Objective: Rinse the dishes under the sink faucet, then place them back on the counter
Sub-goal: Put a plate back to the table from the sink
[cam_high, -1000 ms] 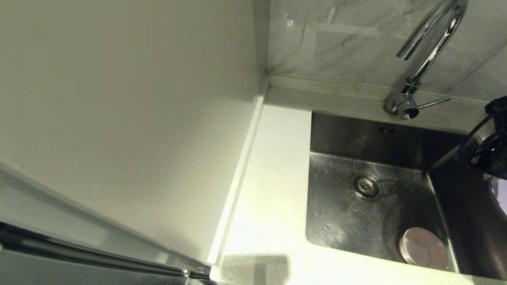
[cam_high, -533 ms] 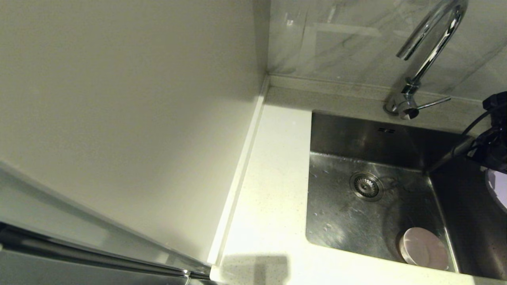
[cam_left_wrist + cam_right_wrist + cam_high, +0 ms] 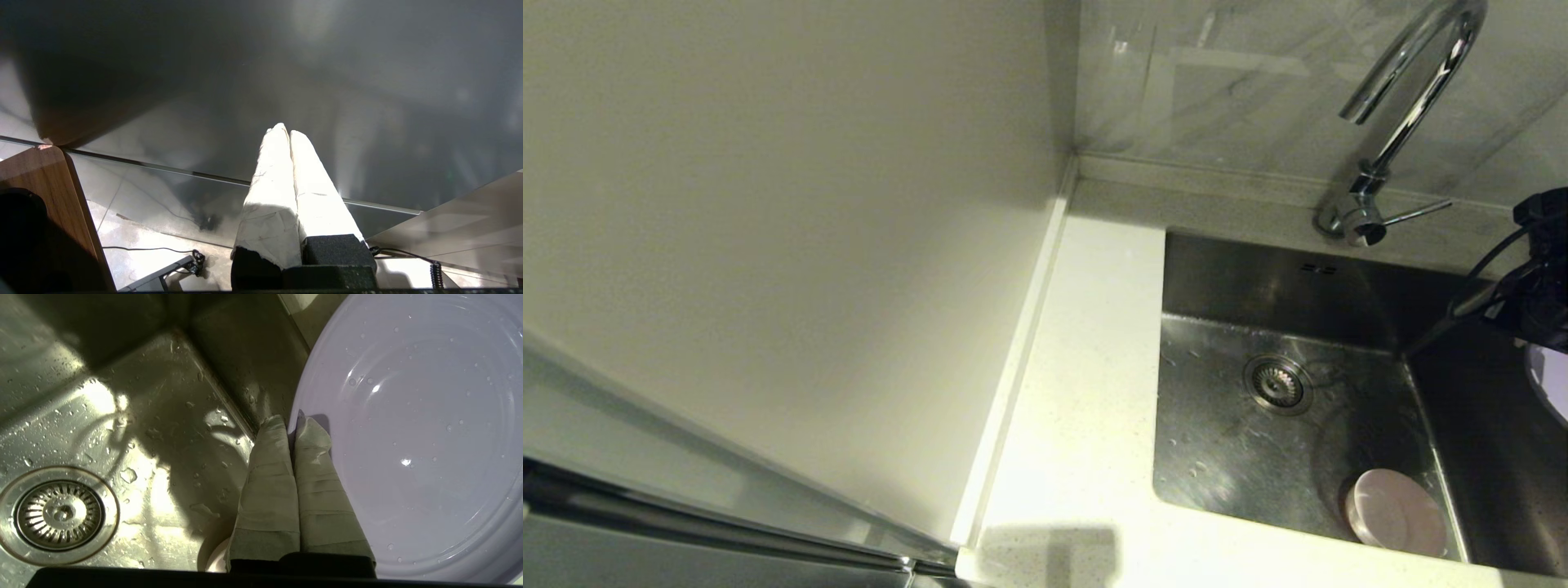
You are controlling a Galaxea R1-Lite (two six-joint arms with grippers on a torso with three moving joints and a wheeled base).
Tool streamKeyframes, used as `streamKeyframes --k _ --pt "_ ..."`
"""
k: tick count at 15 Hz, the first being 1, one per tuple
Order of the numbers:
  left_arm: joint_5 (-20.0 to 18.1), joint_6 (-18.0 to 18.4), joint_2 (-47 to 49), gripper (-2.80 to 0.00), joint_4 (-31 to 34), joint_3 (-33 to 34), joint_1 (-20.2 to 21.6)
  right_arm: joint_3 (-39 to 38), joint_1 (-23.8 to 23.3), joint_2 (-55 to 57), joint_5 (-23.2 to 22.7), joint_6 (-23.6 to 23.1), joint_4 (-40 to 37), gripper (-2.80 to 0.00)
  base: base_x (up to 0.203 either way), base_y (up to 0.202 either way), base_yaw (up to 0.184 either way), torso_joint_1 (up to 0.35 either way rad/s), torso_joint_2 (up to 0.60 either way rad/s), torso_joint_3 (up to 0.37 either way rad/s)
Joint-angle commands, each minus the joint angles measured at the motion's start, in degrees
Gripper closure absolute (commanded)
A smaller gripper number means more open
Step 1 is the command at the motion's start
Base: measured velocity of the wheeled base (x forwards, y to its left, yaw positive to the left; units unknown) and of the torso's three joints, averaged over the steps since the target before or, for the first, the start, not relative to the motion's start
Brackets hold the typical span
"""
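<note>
My right gripper [image 3: 291,420] is shut on the rim of the wet lavender plate [image 3: 408,428], held above the right side of the sink [image 3: 1217,457]. In the head view only a sliver of the plate [image 3: 1553,384] shows at the right edge, under the right gripper [image 3: 1539,314]. The pale pink bowl [image 3: 1396,513] lies in the sink's near right corner. The chrome faucet [image 3: 1409,90] arches over the basin with no water running. The white mug is out of view. My left gripper [image 3: 286,132] is parked out of the head view, shut on nothing.
The white counter [image 3: 1086,384] runs along the sink's left side, bounded by a pale wall [image 3: 809,245] with a raised edge strip. The drain strainer [image 3: 1276,383] sits mid-basin. Water drops cover the sink floor [image 3: 135,428].
The right gripper and plate have shifted slightly away from the right edge and back, with about as much of the plate showing in the head view. The bowl has stayed put.
</note>
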State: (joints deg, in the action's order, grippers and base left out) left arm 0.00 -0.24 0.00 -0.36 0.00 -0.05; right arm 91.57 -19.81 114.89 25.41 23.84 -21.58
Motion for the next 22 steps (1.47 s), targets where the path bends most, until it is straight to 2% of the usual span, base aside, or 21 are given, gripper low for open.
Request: streamKeyframes --k 1,7,15,22 --pt "0.00 -0.02 0.00 0.00 0.01 0.18 -0.03 1.09 -0.10 0.59 0.17 0.15 -0.13 0.00 0.000 0.000 0.000 0.000 0.00 0.000" --pt "0.00 -0.02 0.00 0.00 0.01 0.18 0.00 5.53 -1.02 0.42 1.05 0.15 -0.22 0.00 0.000 0.000 0.000 0.000 0.00 0.000" --pt "0.00 -0.02 0.00 0.00 0.00 0.18 -0.02 6.18 -3.31 0.77 2.54 -0.11 -0.20 0.00 0.000 0.000 0.000 0.000 0.00 0.000" --pt "0.00 -0.02 0.00 0.00 -0.07 0.18 -0.04 6.42 -3.40 0.87 2.54 -0.92 -0.22 0.00 0.000 0.000 0.000 0.000 0.00 0.000"
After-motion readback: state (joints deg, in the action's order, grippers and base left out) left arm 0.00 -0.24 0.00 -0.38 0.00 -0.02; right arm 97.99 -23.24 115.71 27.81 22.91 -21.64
